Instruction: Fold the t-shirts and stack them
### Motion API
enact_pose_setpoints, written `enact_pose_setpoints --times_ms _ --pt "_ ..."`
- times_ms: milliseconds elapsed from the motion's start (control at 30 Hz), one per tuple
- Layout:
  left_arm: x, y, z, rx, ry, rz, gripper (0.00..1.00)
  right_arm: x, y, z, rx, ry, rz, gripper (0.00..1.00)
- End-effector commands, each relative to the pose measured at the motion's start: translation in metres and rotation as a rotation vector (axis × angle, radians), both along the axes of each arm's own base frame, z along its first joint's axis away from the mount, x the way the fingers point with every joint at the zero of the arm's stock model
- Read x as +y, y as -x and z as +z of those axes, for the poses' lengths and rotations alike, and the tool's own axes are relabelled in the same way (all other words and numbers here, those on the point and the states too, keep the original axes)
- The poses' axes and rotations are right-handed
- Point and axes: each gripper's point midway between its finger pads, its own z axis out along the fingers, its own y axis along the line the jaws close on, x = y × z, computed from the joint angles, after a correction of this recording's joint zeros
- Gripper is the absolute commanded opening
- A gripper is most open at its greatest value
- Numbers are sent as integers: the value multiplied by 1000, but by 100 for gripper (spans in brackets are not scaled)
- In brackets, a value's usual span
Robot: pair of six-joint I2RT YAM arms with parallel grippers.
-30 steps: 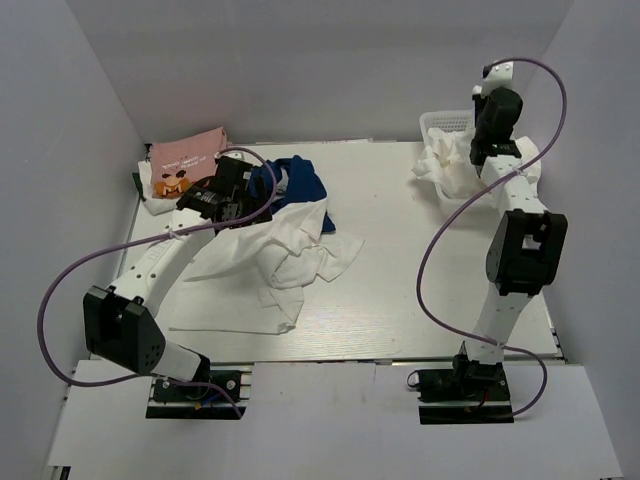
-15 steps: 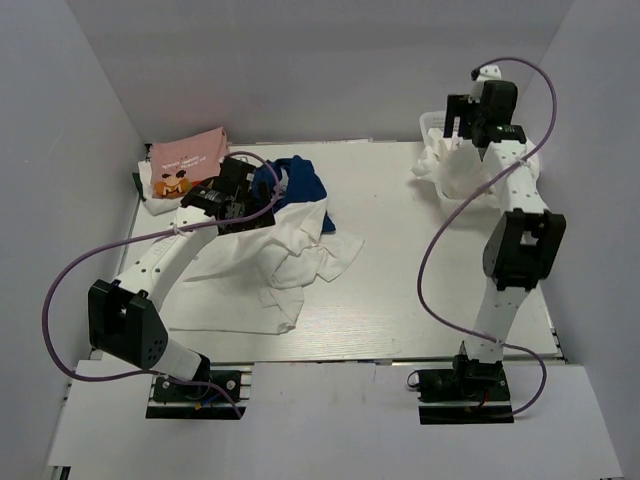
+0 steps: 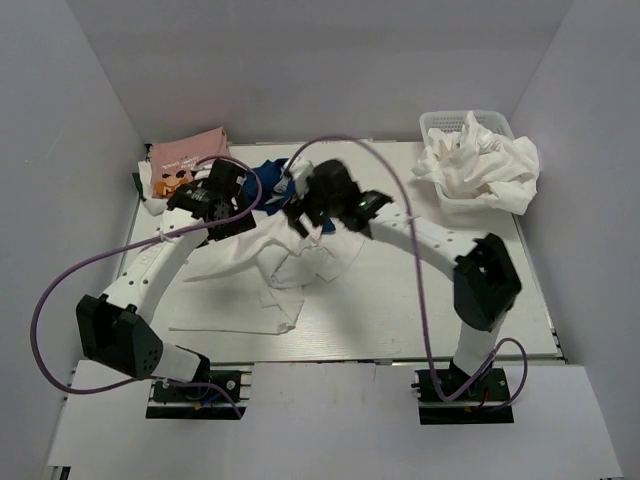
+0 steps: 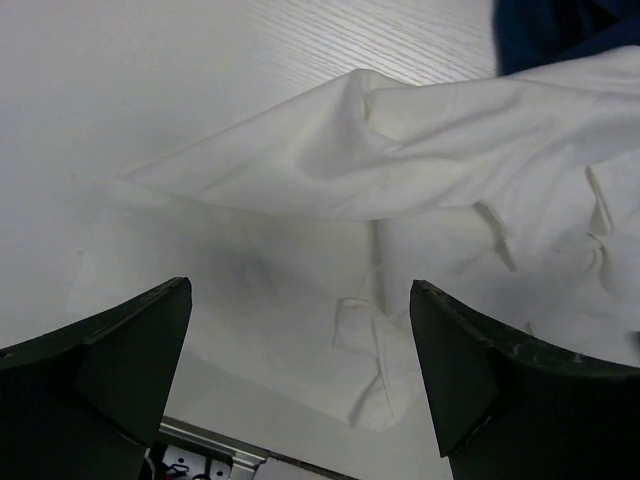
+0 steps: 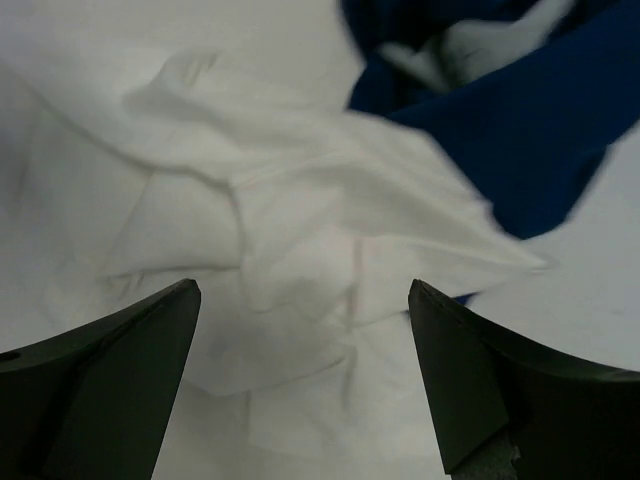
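Top external: crumpled white t-shirt (image 3: pixel 240 295) runs diagonally, near-left to far-right

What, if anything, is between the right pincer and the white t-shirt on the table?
Nothing visible. The open right pincer hangs directly over the crumpled white t-shirt; the navy t-shirt lies off to the side, outside the gap.
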Motion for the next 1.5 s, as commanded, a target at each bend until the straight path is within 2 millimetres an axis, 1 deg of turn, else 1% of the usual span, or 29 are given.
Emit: enact_pose_setpoints --times_ms 0,33,67,133,200,300,333,467,567,667,700,733,767,800,833,867,933,967,1000,1067,1133,1167,1200,1233,1267,1300,1367,1400,1467 --pt "29 23 25 -19 -42 131 100 29 32 -44 56 66 71 90" --pt "32 30 26 -7 -48 131 100 35 35 -47 57 74 77 90" --pt "35 32 31 -22 -41 141 100 45 47 -68 82 117 95 90" --pt "37 38 37 -37 -34 141 100 54 56 -75 102 126 109 90" --pt "40 45 46 -59 -31 131 100 61 66 -100 118 161 104 90" --pt "44 53 53 -81 -27 122 100 74 76 -115 156 144 96 90" --pt "43 57 49 -72 -20 117 100 80 80 -128 170 147 93 90" --pt "46 68 46 -71 -22 91 100 79 81 -158 193 184 43 90" --pt "45 66 50 -105 -9 92 100 72 82 -176 240 215 -20 76" --pt "43 59 57 -151 11 93 100 62 71 -166 194 236 -80 32" --pt "41 55 60 -173 19 93 100 59 66 -160 183 240 -101 10" --pt "40 53 63 -192 28 94 100 58 61 -151 163 242 -121 0" --pt "39 51 65 -205 33 94 100 41 52 -133 122 278 -188 0" --pt "37 45 69 -232 44 95 100 40 46 -116 101 258 -214 0" --pt "37 43 70 -244 49 95 100 38 40 -83 55 212 -232 0" --pt "36 40 72 -255 53 95 100 33 31 -64 40 179 -254 0" --pt "31 33 77 -289 75 91 100 21 20 8 -43 47 -294 0" --pt "30 31 79 -296 78 74 100 9 8 28 -72 13 -335 0" --pt "27 29 80 -306 91 68 100 -14 -3 67 -136 -42 -414 0" --pt "23 21 85 -317 97 55 100 -38 -25 107 -202 -113 -500 0" --pt "18 12 81 -299 93 38 100 -82 -54 144 -271 -157 -633 0" --pt "16 8 81 -298 87 30 100 -95 -61 163 -331 -139 -648 0" --pt "13 3 84 -300 95 25 100 -131 -80 187 -379 -153 -743 0" --pt "12 -3 78 -277 81 18 100 -144 -88 201 -410 -165 -778 0" --pt "9 -9 84 -292 87 18 100 -157 -96 210 -443 -145 -807 0" --pt "6 -12 83 -283 87 4 100 -183 -104 257 -511 -219 -865 0" --pt "3 -24 79 -280 79 -4 100 -215 -120 278 -569 -211 -927 0" --pt "0 -26 79 -274 80 -19 100 -247 -120 319 -644 -265 -981 0" --pt "-2 -33 78 -274 74 -26 100 -264 -126 343 -710 -301 -1010 0"
